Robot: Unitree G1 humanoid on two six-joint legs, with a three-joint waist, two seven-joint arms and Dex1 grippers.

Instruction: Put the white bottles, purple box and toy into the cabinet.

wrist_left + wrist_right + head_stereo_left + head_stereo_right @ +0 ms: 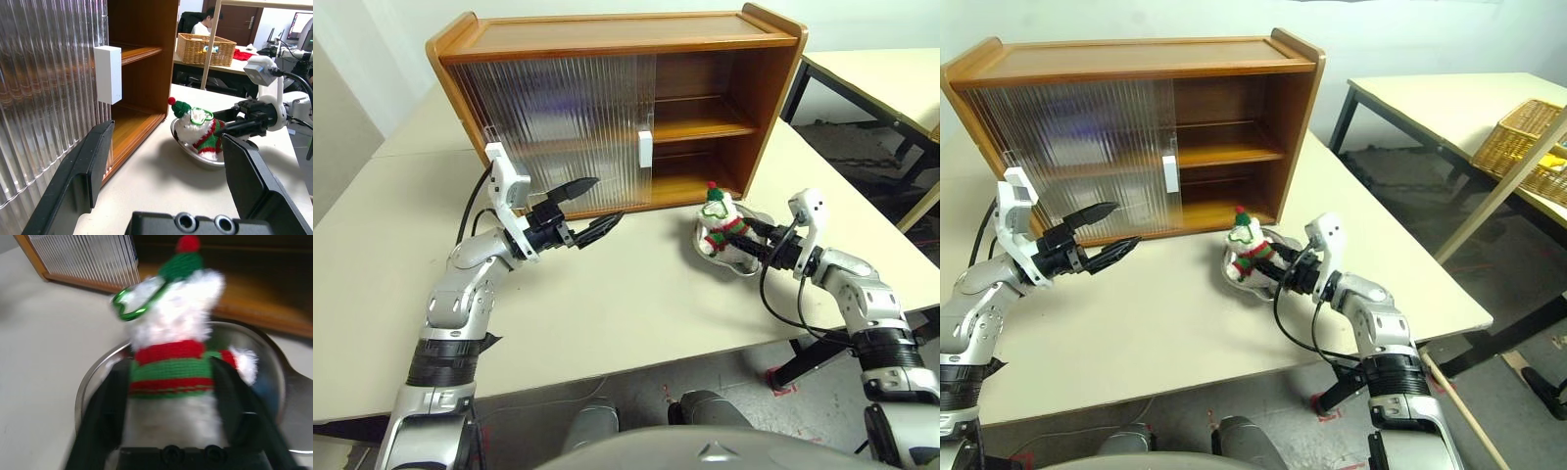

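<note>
Both head views look forward and down over the tabletop [636, 294] toward the cabinet [607, 59]. The left wrist view looks level past the cabinet's open side; the right wrist view sits very close to the toy [176, 362], which all views share.

I can see the toy [721, 223] sitting upright in a metal bowl on the pale tabletop just in front of the cabinet's [607, 44] open right side — a small white plush figure with a red-and-green striped scarf, a green hat and a red pompom on top. A green loop hangs beside its head. The cabinet stands at the back of the table, a wide wooden case with two shelves; I see its ribbed translucent door [558, 122] covering the left half, a white rectangular handle [645, 150] at its edge, and the right half standing open with both shelves bare.
</note>
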